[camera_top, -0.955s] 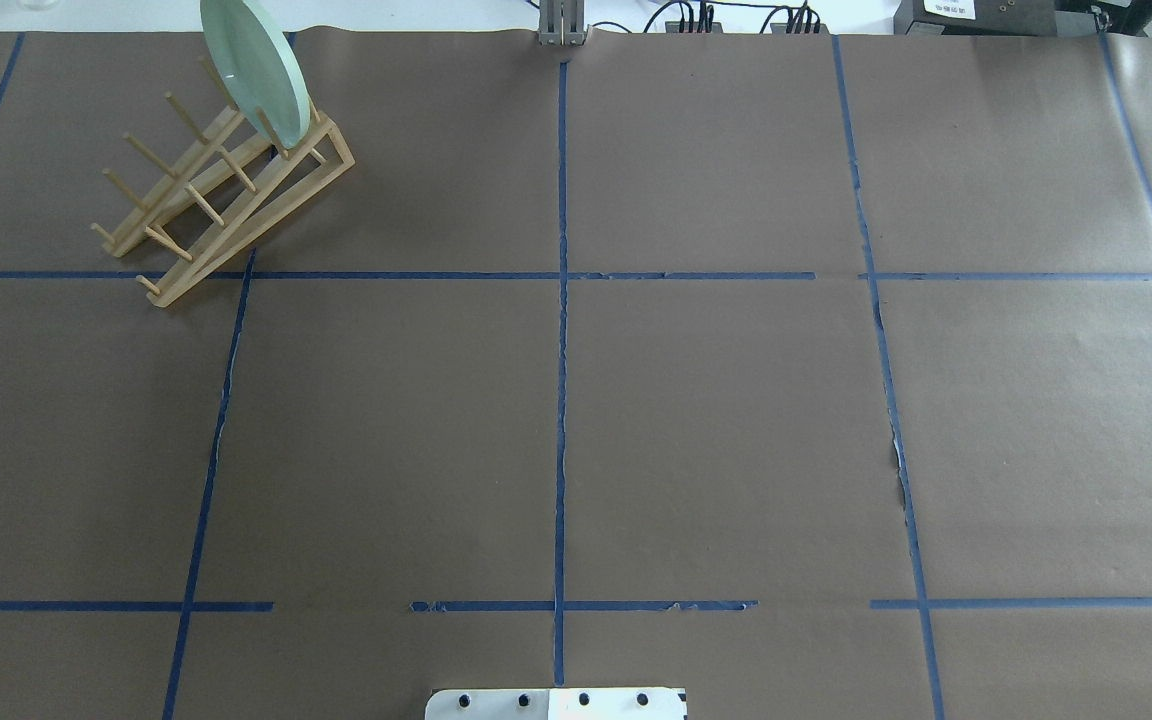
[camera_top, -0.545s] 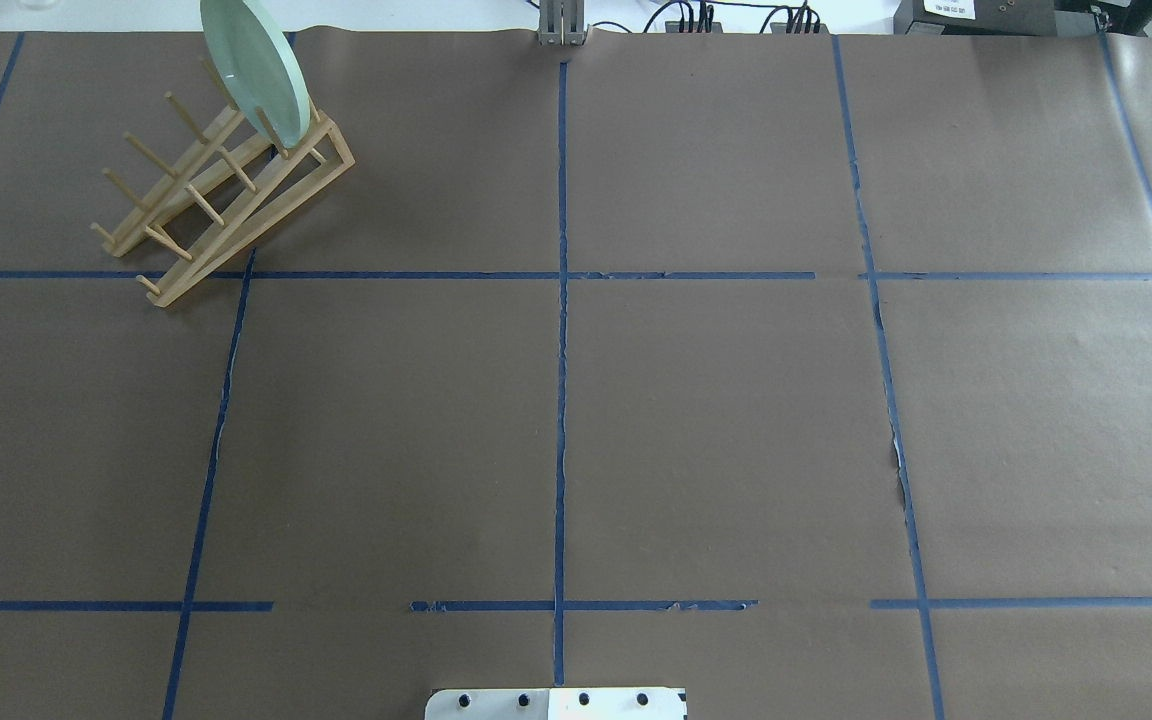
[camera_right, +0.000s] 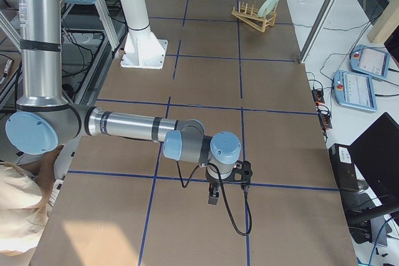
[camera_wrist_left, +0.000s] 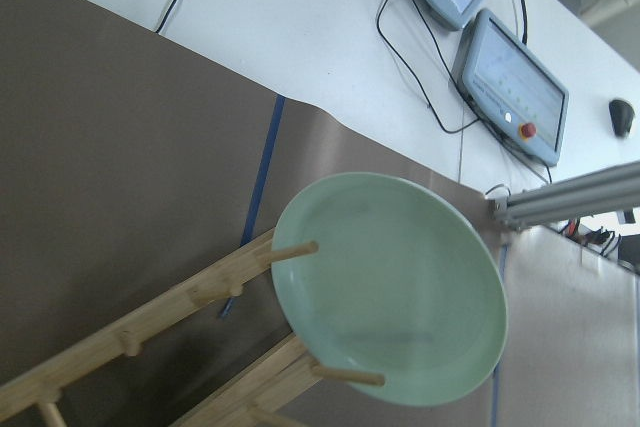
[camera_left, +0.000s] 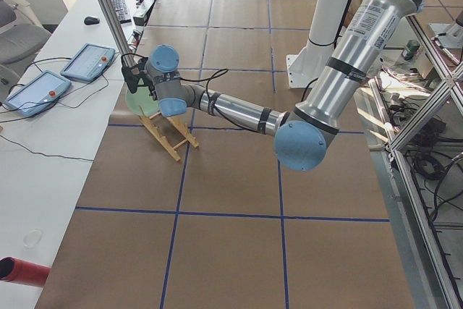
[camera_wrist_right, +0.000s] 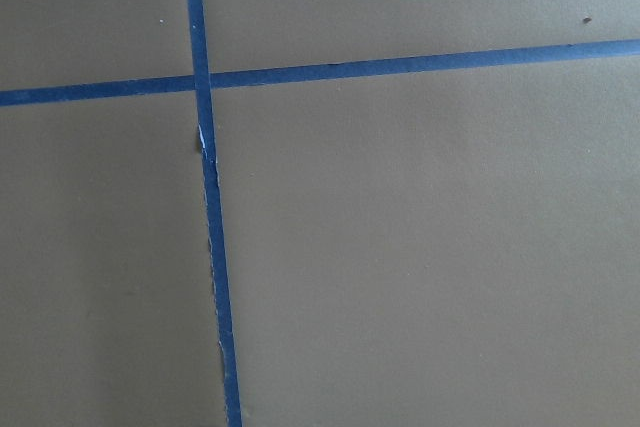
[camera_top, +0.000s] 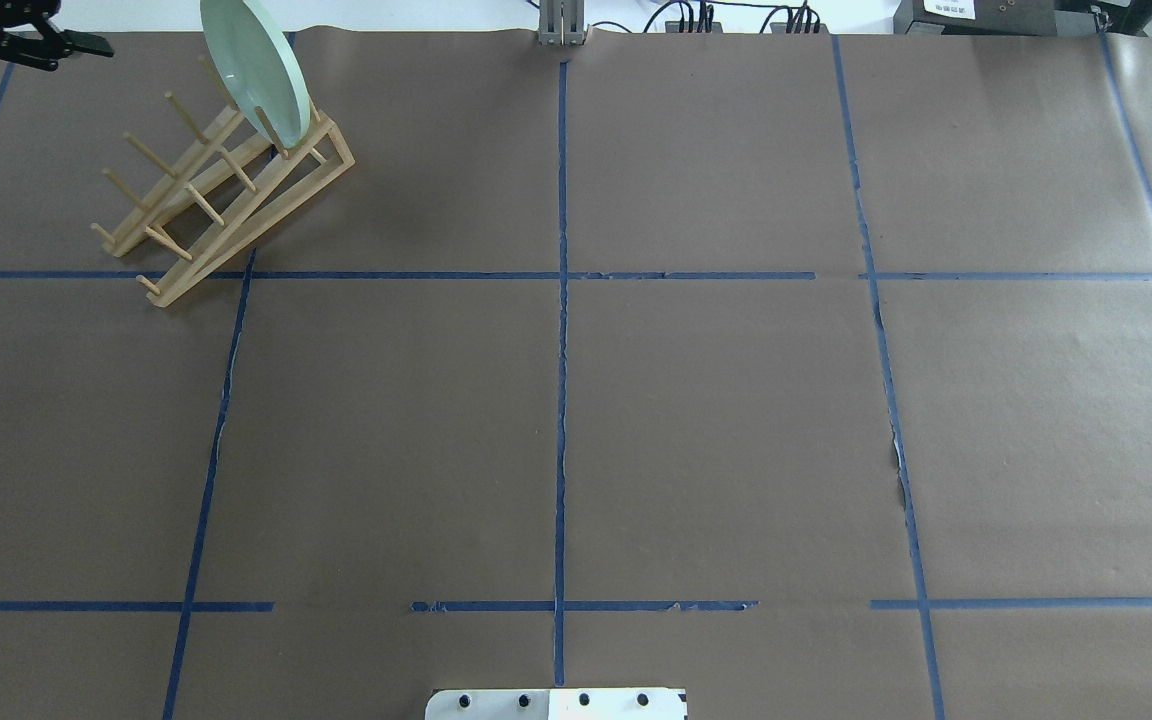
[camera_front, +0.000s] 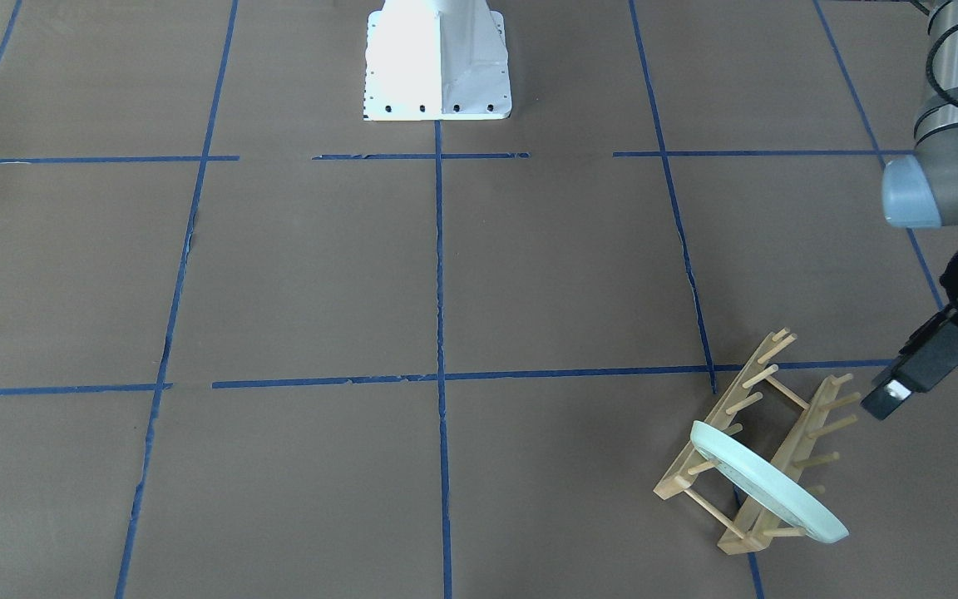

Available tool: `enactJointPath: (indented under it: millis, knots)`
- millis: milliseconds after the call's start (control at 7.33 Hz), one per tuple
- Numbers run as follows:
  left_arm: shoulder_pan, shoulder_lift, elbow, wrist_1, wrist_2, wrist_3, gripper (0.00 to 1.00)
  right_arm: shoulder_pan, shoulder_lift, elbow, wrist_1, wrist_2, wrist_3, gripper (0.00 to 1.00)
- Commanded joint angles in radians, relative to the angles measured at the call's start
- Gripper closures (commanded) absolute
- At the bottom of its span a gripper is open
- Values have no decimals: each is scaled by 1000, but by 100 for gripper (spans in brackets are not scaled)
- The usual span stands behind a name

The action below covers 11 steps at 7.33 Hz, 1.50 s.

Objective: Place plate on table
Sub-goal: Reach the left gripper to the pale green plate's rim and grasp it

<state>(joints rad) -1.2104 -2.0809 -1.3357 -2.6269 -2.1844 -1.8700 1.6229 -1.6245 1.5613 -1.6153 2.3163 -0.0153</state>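
Observation:
The pale mint-green plate [camera_top: 256, 70] stands on edge between pegs at the far end of a wooden peg rack [camera_top: 266, 215], at the far left of the brown table [camera_top: 716, 420]. It also shows in the front view [camera_front: 766, 482] and takes up part of the left wrist view [camera_wrist_left: 400, 287]. My left gripper [camera_top: 56, 35] hovers left of the rack, a little apart from the plate, its jaws apparently open and empty; the front view shows it [camera_front: 882, 403] beside the rack. My right gripper [camera_right: 212, 194] shows only in the exterior right view, low over bare table; it is open and empty.
The white robot base [camera_top: 556, 703] sits at the near edge. Blue tape lines divide the table. Two teach pendants [camera_wrist_left: 500, 77] and cables lie on the white bench beyond the table's far edge. An aluminium post [camera_top: 562, 25] stands at the far edge.
My left arm has come into the overhead view at the upper left, near the rack. The plate and rack have not moved.

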Motion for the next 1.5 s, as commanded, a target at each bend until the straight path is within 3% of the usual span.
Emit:
enactJointPath:
  millis: [0,273,409,545,682,818,1091,1364]
  knots:
    - [49,-74,93,-71,171,-317,0,0,0,0,0,0,0,0]
    - [101,-111,160,-82,234,-316,0,0,0,0,0,0,0,0]
    - [123,-114,170,-82,268,-316,6,0,0,0,0,0,0,0]
    - [123,-114,170,-85,270,-317,30,0,0,0,0,0,0,0]
    - [123,-116,170,-85,270,-316,74,0,0,0,0,0,0,0]
    - [121,-114,168,-85,270,-310,100,0,0,0,0,0,0,0]
    - [95,-110,136,-82,268,-287,100,0,0,0,0,0,0,0]
    - [27,-88,-9,-33,205,-284,100,0,0,0,0,0,0,0]
